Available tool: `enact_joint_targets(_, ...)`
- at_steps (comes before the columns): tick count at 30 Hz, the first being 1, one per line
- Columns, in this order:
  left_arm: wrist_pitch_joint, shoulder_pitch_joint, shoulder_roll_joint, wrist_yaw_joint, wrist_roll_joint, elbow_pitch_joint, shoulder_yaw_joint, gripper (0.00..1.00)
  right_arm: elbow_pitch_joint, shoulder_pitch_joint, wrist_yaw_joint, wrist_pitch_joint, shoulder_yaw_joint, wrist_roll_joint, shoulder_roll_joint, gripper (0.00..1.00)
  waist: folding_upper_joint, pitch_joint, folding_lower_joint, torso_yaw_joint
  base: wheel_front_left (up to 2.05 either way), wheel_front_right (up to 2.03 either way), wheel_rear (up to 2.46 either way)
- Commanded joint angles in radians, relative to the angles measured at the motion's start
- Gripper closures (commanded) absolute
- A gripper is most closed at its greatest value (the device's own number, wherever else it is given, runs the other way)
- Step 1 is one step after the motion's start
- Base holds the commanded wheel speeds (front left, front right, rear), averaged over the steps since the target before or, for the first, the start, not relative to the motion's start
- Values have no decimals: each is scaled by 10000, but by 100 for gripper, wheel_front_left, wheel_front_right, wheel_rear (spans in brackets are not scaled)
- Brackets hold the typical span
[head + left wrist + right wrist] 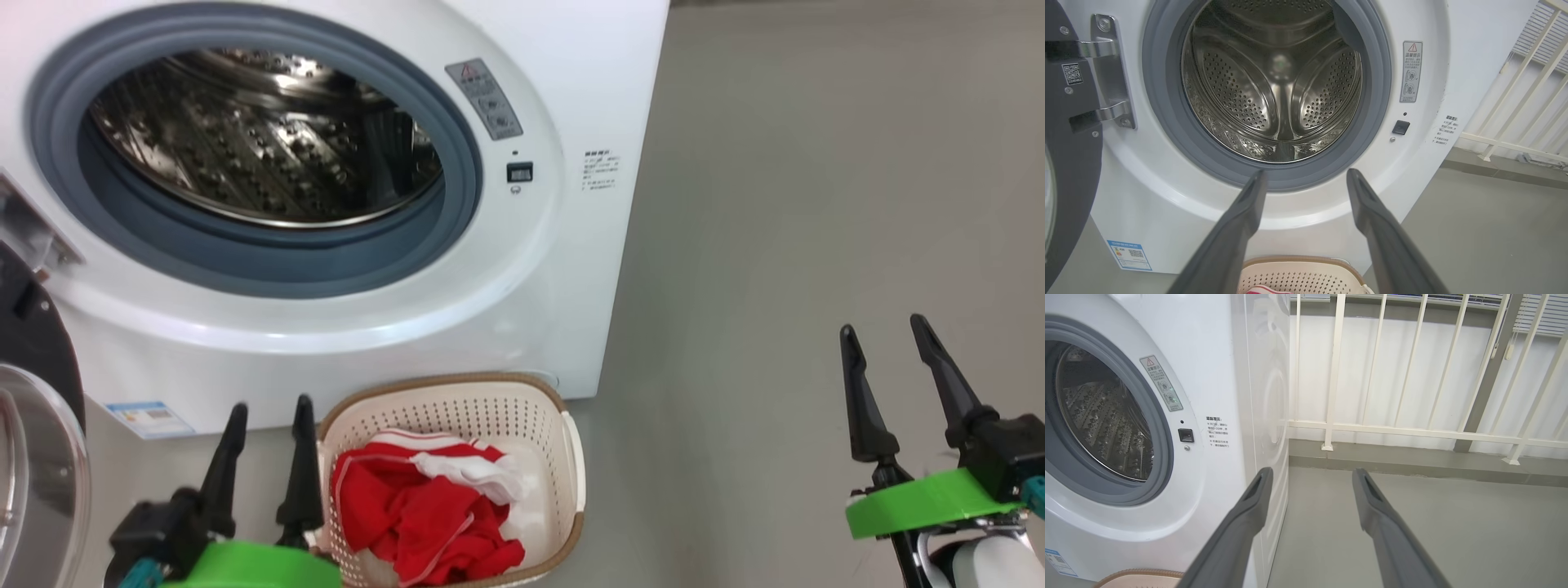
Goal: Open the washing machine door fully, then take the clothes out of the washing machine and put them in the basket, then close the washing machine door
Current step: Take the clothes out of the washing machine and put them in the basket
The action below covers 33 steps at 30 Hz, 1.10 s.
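The white washing machine point(522, 269) point(1425, 171) point(1224, 375) fills the upper left of the head view, its steel drum bare inside the grey gasket. Its door point(33, 457) point(1069, 171) hangs swung open at the far left, black rim and clear glass showing. On the floor before the machine stands the cream basket point(490, 412) point(1298, 271) with the red clothes point(424, 514) lying in it. My left gripper point(269, 408) point(1304, 175) is open, just left of the basket, holding nothing. My right gripper point(882, 327) point(1310, 473) hangs open over bare floor at the right.
Grey floor point(816, 204) stretches to the right of the machine. A cream railing point(1412, 430) with vertical bars runs along the wall behind it. The basket's brown rim point(1139, 575) peeks in at the bottom of the right wrist view.
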State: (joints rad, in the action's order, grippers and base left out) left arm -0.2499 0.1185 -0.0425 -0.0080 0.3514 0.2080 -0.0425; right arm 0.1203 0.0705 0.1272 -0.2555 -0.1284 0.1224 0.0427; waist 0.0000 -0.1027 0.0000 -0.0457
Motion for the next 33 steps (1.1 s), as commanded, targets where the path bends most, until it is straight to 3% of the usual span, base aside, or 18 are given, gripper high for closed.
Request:
enact_joint_targets(1,-118,-155,-148,14,-96,-364,449,0,-344,-34,35,-63,150,-54,75,0,0,293,0,-72,0,0,0)
enact_joint_targets(14,-118,-1113,-156,-121,-173,-907,777,0,-587,-675,35,-63,38,-91,75,0,0,1000,0,-191,0,0,0)
enact_joint_targets(33,-118,-1224,-188,7,-586,-900,727,0,-682,-794,35,-63,-5,-117,75,0,0,1072,0,-220,-4,1,2)
